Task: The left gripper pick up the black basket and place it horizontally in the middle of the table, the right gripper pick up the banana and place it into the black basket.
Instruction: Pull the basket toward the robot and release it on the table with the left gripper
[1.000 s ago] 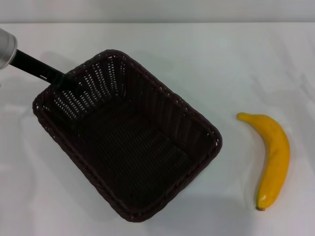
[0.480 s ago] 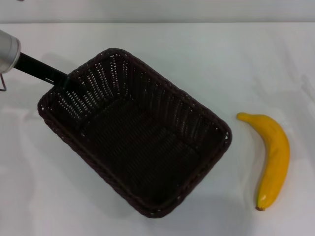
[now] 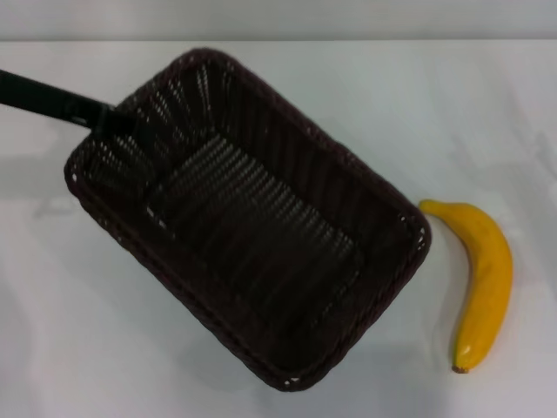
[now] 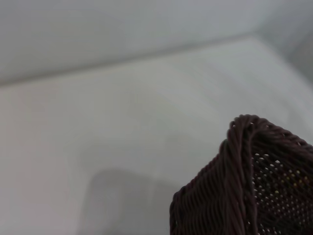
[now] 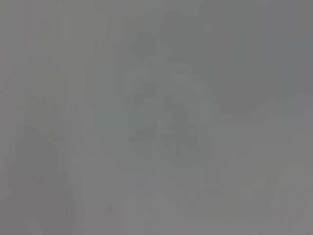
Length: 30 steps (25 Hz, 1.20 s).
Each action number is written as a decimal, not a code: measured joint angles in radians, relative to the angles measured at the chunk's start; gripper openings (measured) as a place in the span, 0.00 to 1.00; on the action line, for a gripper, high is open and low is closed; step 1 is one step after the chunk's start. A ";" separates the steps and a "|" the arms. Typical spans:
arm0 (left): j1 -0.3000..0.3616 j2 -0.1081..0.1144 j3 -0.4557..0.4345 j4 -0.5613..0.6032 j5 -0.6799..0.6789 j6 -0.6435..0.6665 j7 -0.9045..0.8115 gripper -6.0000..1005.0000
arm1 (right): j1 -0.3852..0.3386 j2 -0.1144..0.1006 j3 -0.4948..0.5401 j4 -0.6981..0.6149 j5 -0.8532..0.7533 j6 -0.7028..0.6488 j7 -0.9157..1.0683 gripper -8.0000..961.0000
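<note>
The black basket (image 3: 252, 226) hangs tilted above the white table (image 3: 452, 104), its long side running diagonally from far left to near right. My left gripper (image 3: 109, 119), a slim black arm coming in from the left edge, is shut on the basket's rim at its far left corner. A corner of the basket also shows in the left wrist view (image 4: 244, 181). The yellow banana (image 3: 483, 279) lies on the table to the right of the basket, a little apart from its right corner. My right gripper is out of view; the right wrist view shows only blank grey surface.
The basket's shadow falls on the table below and left of it. The table's far edge (image 3: 278, 39) runs along the top of the head view.
The basket has lifted off the table toward the camera and shifted right, closer to the banana. The left arm's silver part has left the view. The banana has not moved.
</note>
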 joint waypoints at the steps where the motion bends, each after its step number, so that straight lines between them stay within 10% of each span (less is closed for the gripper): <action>1: 0.016 0.004 -0.002 0.013 -0.041 -0.011 -0.002 0.17 | 0.000 0.000 0.001 0.000 0.000 0.000 0.000 0.91; 10: 0.110 0.019 -0.178 0.036 -0.197 -0.079 -0.033 0.17 | 0.002 -0.002 0.004 0.004 0.008 -0.003 0.000 0.91; 22: 0.237 -0.105 -0.244 -0.037 -0.212 0.212 -0.115 0.17 | 0.006 -0.003 0.024 0.007 0.027 -0.005 -0.010 0.91; 30: 0.214 -0.122 -0.232 -0.110 -0.182 0.319 -0.130 0.18 | 0.005 -0.003 0.043 0.002 0.028 -0.006 -0.011 0.91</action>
